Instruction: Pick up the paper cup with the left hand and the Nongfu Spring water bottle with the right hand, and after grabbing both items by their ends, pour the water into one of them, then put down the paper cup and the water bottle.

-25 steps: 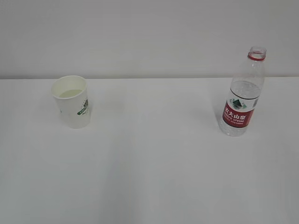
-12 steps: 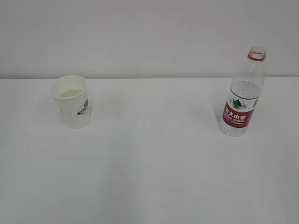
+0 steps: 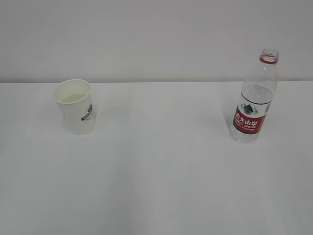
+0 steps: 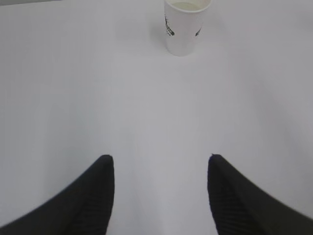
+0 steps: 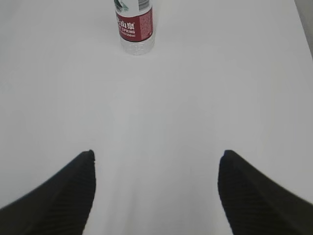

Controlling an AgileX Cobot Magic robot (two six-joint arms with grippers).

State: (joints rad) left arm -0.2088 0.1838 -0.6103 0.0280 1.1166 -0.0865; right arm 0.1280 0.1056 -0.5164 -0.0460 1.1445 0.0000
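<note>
A plain white table (image 3: 156,186) meets a pale wall (image 3: 146,34).

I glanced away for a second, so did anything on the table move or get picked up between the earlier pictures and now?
Nothing visibly changed. The paper cup and the Nongfu Spring water bottle stand upright on the table where they stood before, and neither gripper holds anything.

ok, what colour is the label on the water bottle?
Red with white characters, on the Nongfu Spring water bottle; clearest in the exterior view.
</note>
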